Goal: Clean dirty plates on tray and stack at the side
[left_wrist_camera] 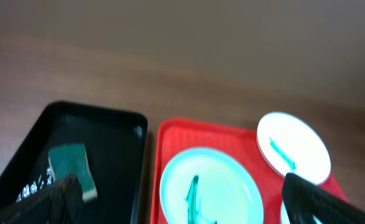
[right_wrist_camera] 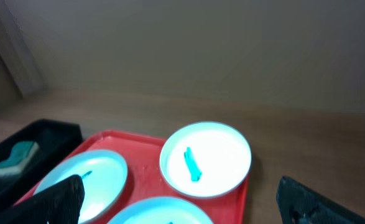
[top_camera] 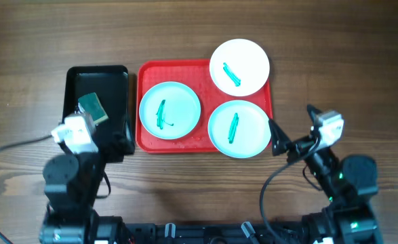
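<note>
Nothing is cleaned yet: all three smeared plates [top_camera: 169,110] sit on the red tray [top_camera: 178,71] on the worktop, none stacked; left claw [left_wrist_camera: 181,186] and right claw [right_wrist_camera: 181,186] gape wide, empty

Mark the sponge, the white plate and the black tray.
sponge [top_camera: 93,107]: overhead view, middle of its green top.
white plate [top_camera: 247,59]: overhead view, bare white surface near its middle.
black tray [top_camera: 112,85]: overhead view, bare floor beyond the sponge.
</note>
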Robot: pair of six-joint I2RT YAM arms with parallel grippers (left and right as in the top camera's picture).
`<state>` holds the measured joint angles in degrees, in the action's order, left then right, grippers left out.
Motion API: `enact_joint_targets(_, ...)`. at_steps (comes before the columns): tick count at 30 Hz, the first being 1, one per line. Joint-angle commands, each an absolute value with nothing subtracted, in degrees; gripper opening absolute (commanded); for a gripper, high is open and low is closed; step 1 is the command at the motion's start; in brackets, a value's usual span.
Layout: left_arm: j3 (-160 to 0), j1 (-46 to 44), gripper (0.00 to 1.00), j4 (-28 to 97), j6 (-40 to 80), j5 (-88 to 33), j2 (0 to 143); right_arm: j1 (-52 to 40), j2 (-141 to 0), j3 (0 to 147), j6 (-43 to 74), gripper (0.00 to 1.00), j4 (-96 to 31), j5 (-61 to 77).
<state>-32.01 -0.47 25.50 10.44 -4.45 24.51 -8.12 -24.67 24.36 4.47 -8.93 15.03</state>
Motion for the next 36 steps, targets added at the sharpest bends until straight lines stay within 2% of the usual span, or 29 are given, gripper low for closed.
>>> enact_joint_targets(1,-46.5,-0.5,1.0,34.3,10.9,-4.8,36.6,-8.4,-34.4,36.1,4.7,1.0,-16.9,16.1)
enact_joint_targets(9,-74.8,-0.5,1.0,66.2,10.9,-6.6,65.6,-8.4,-64.7,68.8,4.3,1.0,-46.3,22.9)
enact_joint_targets(12,-75.2,-0.5,1.0,66.5,10.9,-15.4,72.2,-8.4,-70.5,69.9,11.0,1.0,-43.0,29.2)
enact_joint_targets(15,-75.2,-0.5,1.0,66.7,11.2,-17.2,79.1,-9.0,-76.1,69.9,7.7,0.95,-38.4,37.9)
enact_joint_targets(17,-75.2,-0.3,0.98,66.3,11.2,-15.6,82.1,-11.5,-79.7,69.9,10.8,0.91,-37.6,33.5)
enact_joint_targets(18,-75.3,0.0,0.93,66.2,12.7,-13.4,82.8,-12.7,-81.2,70.1,12.1,0.89,-37.5,31.7)
enact_joint_targets(19,-75.3,0.6,0.93,66.1,18.6,-6.9,83.3,-14.5,-83.4,70.7,13.3,0.85,-37.5,30.3)
enact_joint_targets(22,-75.3,3.6,0.93,66.0,27.6,3.4,83.3,-21.7,-91.6,75.9,18.4,0.68,-38.3,26.1)
enact_joint_targets(25,-75.3,6.9,0.94,65.2,27.7,5.4,83.3,-27.3,-99.4,80.6,21.2,0.55,-38.2,20.8)
enact_joint_targets(30,-75.3,8.9,0.97,65.0,27.7,7.2,83.4,-30.9,-108.8,81.4,21.9,0.51,-33.1,18.8)
enact_joint_targets(36,-75.2,8.9,0.98,64.8,27.7,7.2,83.4,-31.1,-115.7,81.4,22.7,0.43,-29.3,14.8)
